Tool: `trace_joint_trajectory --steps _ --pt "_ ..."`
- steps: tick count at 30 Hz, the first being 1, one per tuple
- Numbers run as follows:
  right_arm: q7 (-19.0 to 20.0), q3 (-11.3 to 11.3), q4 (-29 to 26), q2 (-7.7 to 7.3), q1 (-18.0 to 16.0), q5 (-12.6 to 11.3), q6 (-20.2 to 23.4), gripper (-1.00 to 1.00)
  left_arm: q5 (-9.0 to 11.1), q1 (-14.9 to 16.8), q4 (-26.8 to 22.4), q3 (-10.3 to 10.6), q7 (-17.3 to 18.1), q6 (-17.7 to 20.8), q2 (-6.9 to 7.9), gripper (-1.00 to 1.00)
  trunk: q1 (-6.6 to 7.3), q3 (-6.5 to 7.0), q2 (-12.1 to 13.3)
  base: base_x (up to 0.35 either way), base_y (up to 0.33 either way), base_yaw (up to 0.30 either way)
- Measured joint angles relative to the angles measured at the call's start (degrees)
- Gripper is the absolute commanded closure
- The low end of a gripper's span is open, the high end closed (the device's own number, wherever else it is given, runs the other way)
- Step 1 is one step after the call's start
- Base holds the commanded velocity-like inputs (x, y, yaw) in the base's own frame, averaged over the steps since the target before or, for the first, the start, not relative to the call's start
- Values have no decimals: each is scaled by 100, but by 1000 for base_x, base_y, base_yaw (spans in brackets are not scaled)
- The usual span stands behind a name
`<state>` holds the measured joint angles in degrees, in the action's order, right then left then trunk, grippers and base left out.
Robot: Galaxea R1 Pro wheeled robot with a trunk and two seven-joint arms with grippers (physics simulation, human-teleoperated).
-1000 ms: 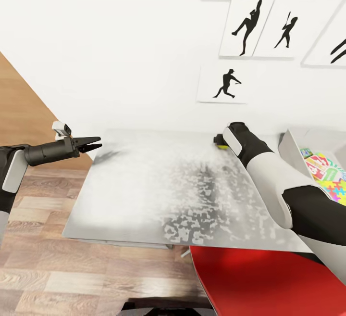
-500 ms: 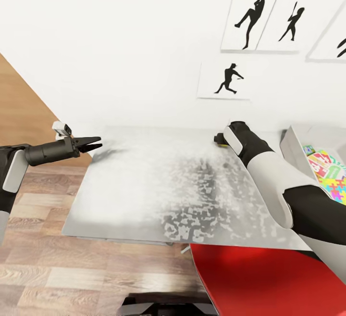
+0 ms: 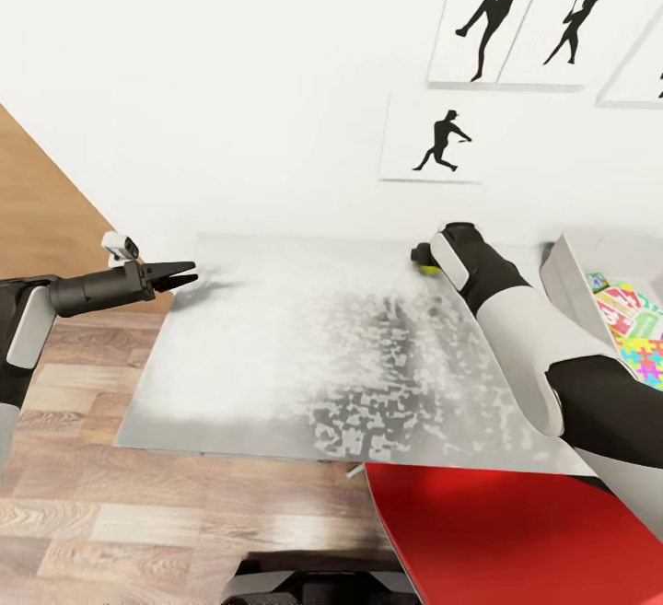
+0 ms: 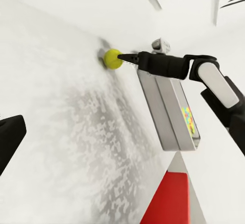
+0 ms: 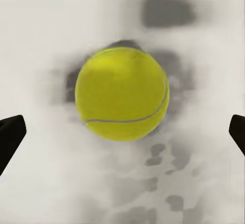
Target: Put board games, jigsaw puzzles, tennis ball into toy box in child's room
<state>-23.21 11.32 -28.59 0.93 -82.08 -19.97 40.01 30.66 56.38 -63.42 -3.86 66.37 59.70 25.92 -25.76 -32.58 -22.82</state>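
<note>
The yellow-green tennis ball (image 3: 429, 266) (image 4: 112, 59) (image 5: 122, 94) lies on the white table (image 3: 295, 338) near its far edge by the wall. My right gripper (image 3: 420, 257) (image 4: 122, 58) (image 5: 124, 134) is open, its fingertips on either side of the ball and not touching it. My left gripper (image 3: 184, 274) hangs open and empty over the table's left end. The grey toy box (image 3: 555, 278) (image 4: 164, 106) stands on the table at the right. A jigsaw puzzle (image 3: 646, 356) and a board game (image 3: 628, 308) lie inside it.
A red chair seat (image 3: 497, 531) sits against the table's near edge on the right. Black silhouette pictures (image 3: 433, 140) hang on the white wall behind the table. Wood-plank floor (image 3: 83, 485) runs along the left and front.
The head camera has shifted a little, so the wall pictures sit higher in the frame. Both arms hold about the same pose, the right gripper still at the ball.
</note>
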Motion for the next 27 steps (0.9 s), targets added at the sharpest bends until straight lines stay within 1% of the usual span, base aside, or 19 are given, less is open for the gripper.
trace_joint_trajectory --steps 5,13,27 --pt "-8 2 -116 13 -58 -5 15 -100 1 0 -4 -6 0 0 0 -100 0 -46 0 0 0 0" --pt "0 -5 -133 -21 -99 -15 17 -100 1 0 -14 -8 0 0 0 -100 0 -120 0 0 0 0" --pt "8 -7 -123 -36 -110 -22 19 -100 1 1 -30 -9 8 0 0 -100 0 -249 0 0 0 0"
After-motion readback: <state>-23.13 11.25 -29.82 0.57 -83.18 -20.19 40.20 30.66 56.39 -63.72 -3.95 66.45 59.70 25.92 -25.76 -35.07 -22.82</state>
